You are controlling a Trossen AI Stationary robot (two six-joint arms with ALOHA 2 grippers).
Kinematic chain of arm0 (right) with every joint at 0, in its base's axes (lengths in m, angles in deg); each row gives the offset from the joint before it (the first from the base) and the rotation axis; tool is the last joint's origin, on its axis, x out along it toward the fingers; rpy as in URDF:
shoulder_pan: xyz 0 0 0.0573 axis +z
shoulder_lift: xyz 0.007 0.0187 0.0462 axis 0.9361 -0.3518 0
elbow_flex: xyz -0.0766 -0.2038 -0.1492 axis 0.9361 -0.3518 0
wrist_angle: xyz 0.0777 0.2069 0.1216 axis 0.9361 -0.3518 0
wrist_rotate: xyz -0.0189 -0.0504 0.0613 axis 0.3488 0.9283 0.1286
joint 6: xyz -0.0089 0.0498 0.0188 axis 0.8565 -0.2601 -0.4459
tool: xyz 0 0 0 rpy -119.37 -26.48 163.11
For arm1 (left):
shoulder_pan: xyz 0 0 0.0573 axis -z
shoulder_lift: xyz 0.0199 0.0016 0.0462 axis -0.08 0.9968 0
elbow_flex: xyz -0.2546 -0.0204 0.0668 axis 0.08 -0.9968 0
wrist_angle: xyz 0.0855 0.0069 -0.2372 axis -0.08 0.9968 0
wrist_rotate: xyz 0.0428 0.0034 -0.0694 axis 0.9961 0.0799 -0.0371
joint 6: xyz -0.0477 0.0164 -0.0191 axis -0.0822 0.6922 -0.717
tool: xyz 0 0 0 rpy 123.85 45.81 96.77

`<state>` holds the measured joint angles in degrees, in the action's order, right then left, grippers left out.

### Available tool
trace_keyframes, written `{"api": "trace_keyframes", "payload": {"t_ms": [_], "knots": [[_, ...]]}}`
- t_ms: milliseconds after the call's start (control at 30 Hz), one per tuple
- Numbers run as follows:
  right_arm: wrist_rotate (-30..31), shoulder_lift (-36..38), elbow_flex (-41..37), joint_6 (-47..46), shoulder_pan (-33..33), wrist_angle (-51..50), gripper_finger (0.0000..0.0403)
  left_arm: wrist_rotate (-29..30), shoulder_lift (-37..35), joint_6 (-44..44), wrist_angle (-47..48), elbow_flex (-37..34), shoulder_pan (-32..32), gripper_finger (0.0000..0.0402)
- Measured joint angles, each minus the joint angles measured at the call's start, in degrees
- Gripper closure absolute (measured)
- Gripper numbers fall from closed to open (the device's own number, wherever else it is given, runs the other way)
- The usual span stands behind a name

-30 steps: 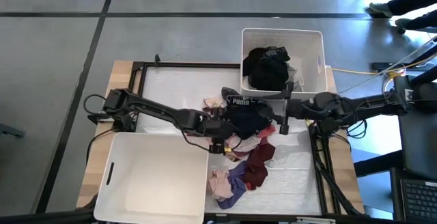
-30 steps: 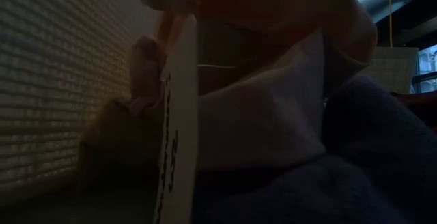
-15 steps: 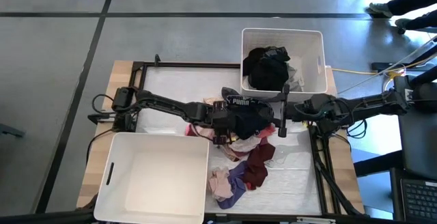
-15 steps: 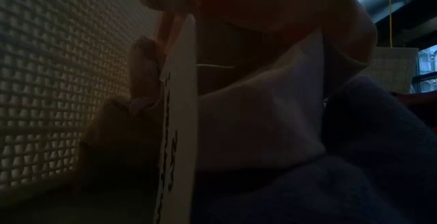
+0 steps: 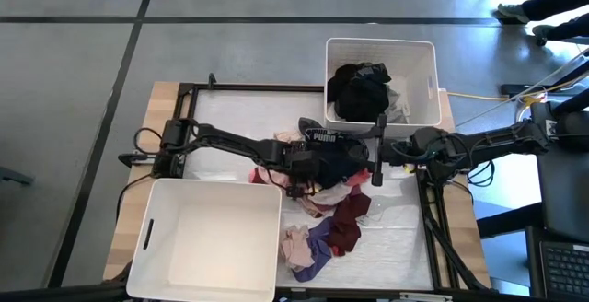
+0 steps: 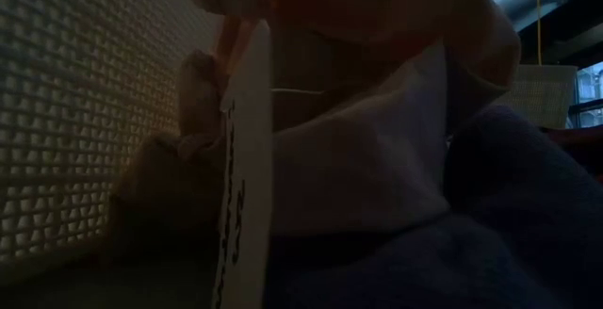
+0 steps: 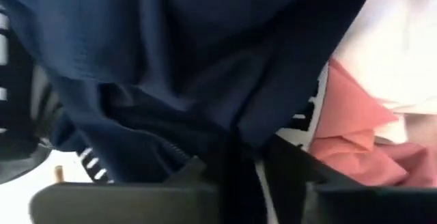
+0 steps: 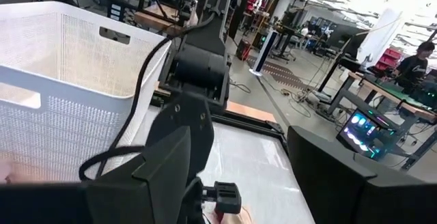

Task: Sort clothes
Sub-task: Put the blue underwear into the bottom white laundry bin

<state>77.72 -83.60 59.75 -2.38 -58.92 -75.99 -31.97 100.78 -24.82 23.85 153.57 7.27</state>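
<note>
Left tool [image 5: 299, 168] reaches mid-table with fingers pinched close; right tool [image 5: 376, 155] hovers, fingers spread.

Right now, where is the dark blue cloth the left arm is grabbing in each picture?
High view: the dark blue cloth lies mid-table on the clothes pile, at the left gripper.
Low view: cannot tell; too dim.
Left wrist view: it fills most of the picture, pinched between that arm's fingers.
Right wrist view: not in it.
Shared landmark: the empty white bin, also in the right wrist view.

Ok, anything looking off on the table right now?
Nothing damaged. One oddity: the near white bin hangs over the table's front-left corner. The clothes pile sits loose mid-table.
</note>
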Motion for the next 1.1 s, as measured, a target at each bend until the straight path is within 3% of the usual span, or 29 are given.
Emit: {"api": "trace_keyframes", "payload": {"t_ms": [167,633,1100], "knots": [[0.02,-0.05,0.00,0.20,0.00,-0.09,0.0159,0.08,-1.77,0.72,0.19,1.29,1.28,0.0395],[1.07,-0.05,0.00,1.09,0.00,-0.49,0.0159,9.43,-11.49,3.56,-1.61,3.14,5.69,0.0399],[1.55,-0.05,0.00,1.09,0.00,-0.55,0.0159,13.11,-21.81,9.80,-10.05,3.14,6.27,0.0400]]}}
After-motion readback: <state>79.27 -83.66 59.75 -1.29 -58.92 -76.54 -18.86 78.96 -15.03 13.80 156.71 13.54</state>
